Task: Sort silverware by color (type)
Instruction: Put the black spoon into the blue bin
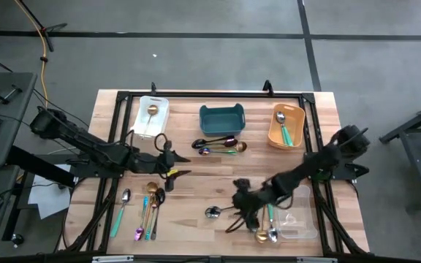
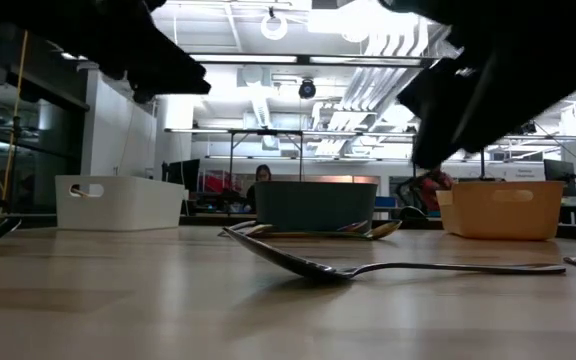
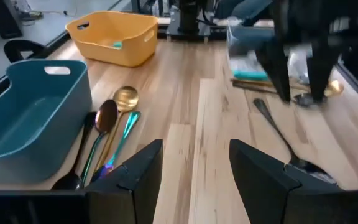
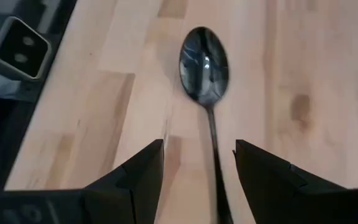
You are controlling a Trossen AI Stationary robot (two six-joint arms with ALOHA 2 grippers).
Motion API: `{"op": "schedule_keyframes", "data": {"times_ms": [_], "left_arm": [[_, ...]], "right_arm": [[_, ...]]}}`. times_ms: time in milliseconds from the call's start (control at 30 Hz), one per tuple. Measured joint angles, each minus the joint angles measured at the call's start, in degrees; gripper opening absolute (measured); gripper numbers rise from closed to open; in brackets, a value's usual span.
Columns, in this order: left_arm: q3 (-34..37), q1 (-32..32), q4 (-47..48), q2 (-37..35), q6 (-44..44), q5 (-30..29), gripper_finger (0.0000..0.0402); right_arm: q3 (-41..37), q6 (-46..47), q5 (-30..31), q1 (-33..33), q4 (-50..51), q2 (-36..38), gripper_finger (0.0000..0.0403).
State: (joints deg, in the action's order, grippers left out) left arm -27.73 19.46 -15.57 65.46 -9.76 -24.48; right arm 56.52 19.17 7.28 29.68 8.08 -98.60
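Observation:
A dark shiny spoon (image 4: 204, 62) lies flat on the wooden table, right of centre and toward the near edge (image 1: 212, 212). My right gripper (image 4: 197, 168) hovers open over its handle (image 4: 215, 155), one finger on either side, touching nothing. My left gripper (image 1: 180, 165) stands open at the table's middle left, nothing between its fingers (image 3: 194, 168). Several spoons (image 3: 114, 121) lie before the teal bin (image 1: 221, 119). More silverware (image 1: 143, 208) lies at the near left, and some (image 1: 265, 234) by the clear bin.
A white bin (image 1: 150, 115) with a gold spoon, the teal bin and an orange bin (image 1: 286, 126) with a teal-handled piece stand along the far side. A clear bin (image 1: 298, 215) sits near right. Bare wood lies between the two grippers.

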Motion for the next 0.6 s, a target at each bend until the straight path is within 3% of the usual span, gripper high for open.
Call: {"op": "schedule_keyframes", "data": {"times_ms": [267, 600], "left_arm": [[0.00, 1.26, -0.65, -4.61, -0.54, 1.98, 0.0179], [0.00, 2.14, -1.07, -5.50, 1.97, 1.70, 0.0179]], "right_arm": [[6.18, -0.14, 1.36, -0.42, 2.01, -8.61, 0.0193], [7.30, 1.48, 1.52, -0.90, 6.69, -13.07, 0.0186]]}}
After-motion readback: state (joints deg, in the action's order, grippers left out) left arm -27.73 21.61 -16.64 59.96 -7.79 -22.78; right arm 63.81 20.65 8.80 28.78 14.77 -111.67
